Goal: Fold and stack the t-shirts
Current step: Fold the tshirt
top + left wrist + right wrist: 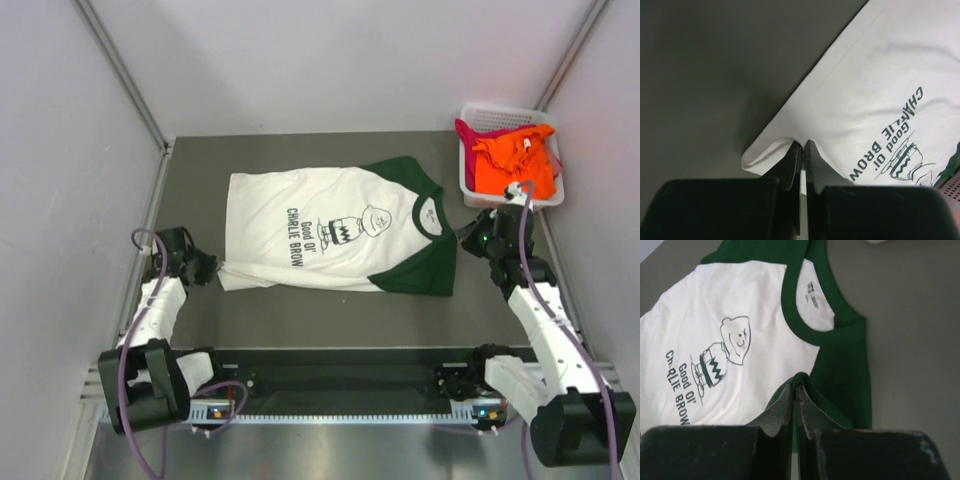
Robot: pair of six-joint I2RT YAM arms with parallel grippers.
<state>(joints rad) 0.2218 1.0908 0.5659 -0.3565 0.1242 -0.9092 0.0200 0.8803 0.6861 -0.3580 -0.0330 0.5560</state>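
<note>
Top view: both arms are stretching low over the grey table (300,310), left gripper (205,268) at a hem corner of the white t-shirt (320,235), right gripper (468,238) at its green sleeve; orange t-shirt (515,160) and magenta t-shirt (468,132) are sitting in the basket (500,110). Left wrist: jaws are clamping shut on that corner. Right wrist: jaws are pinching sleeve cloth, neck label showing here too.

The flat t-shirt (320,235) lies spread on the table (300,320), its neck to the right. My left claw (205,268) is at its near left corner, pinching the edge. My right claw (470,240) is at its near right side, pinching the sleeve. Behind the t-shirt and to its right stands a basket (510,108) with other shirts (510,155) bunched in it.
</note>
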